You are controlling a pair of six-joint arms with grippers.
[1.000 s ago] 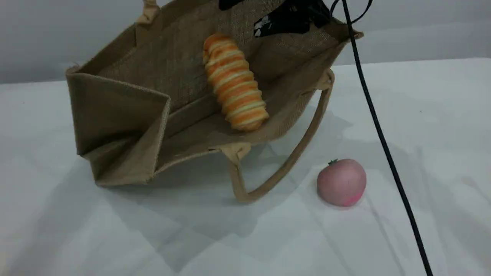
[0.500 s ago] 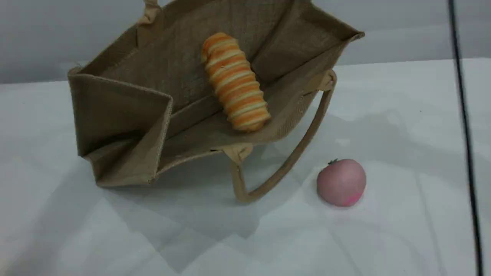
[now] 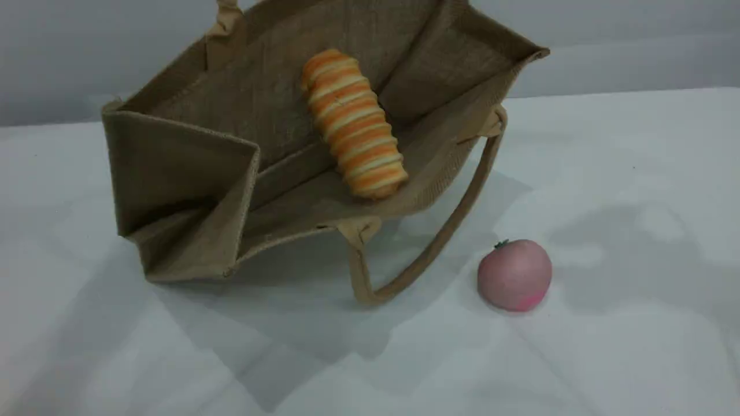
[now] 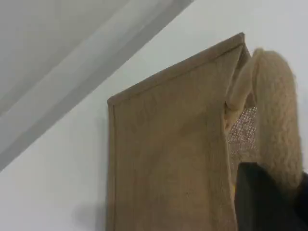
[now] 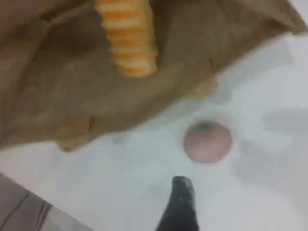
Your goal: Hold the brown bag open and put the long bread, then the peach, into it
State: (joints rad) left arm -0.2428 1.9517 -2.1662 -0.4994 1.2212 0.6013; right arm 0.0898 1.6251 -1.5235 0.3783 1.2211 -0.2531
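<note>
Jute brown bag (image 3: 179,167) lies tipped on the table (image 3: 636,346), mouth toward the viewer, with the long bread (image 3: 352,124) already inside. Left gripper (image 4: 267,197) is clamped on the upper handle (image 4: 274,110), holding the mouth up. Right gripper (image 5: 182,195), jaws spread and empty, hangs above the table near the peach (image 3: 514,276), which sits just right of the lower handle (image 3: 428,254). Advised: centre over the fruit, descend straight, close gently, and lift clear of the near rim before releasing beside the loaf
</note>
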